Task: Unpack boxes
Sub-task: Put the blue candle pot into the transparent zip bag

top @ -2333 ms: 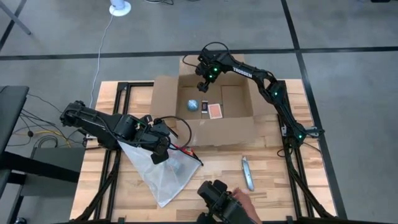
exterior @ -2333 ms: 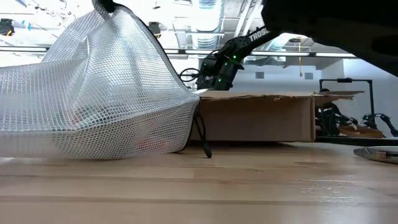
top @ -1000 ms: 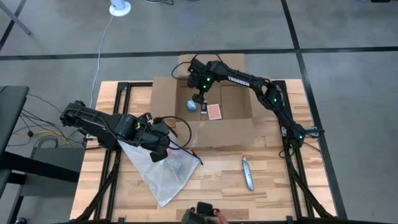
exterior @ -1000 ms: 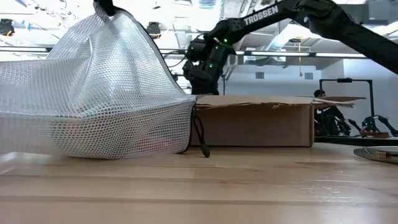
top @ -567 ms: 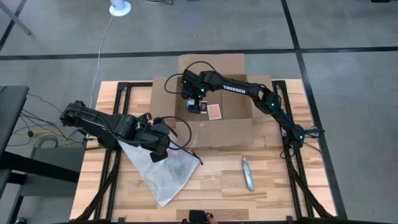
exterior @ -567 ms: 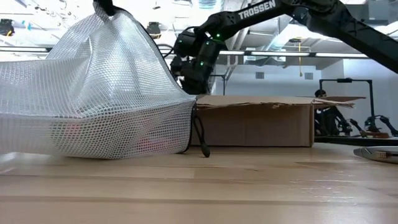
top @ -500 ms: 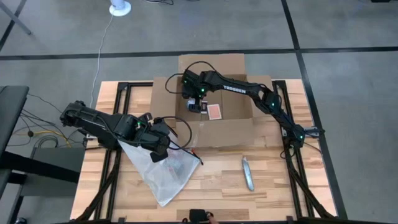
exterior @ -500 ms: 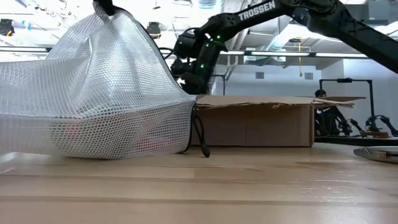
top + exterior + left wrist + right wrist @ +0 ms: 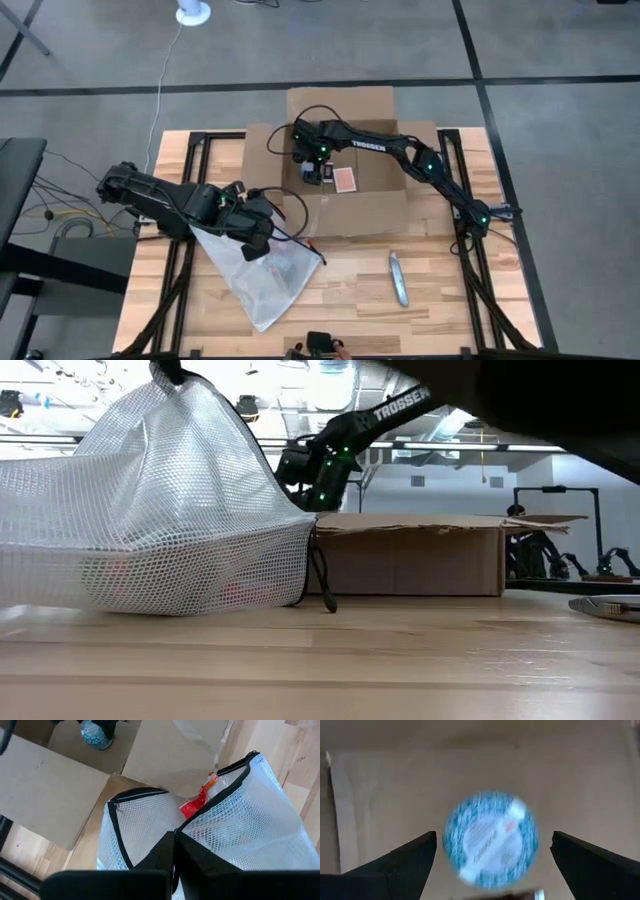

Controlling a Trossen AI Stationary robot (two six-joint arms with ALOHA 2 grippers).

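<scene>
High view: straight down, far, takes in whole table [image 9: 440, 300] and both arms. Low view: level at tabletop, close behind mesh bag [image 9: 150, 510], box [image 9: 410, 555] beyond. Left wrist view: near, over bag and box flap. Right wrist view: very close, down onto blue round item [image 9: 490, 837] inside box.

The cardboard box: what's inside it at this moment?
Inside the open cardboard box lie a round blue-and-white patterned object and a reddish card. The right gripper, open, hangs over the round object and hides it from above; a small dark item beside the card is partly covered.
</scene>
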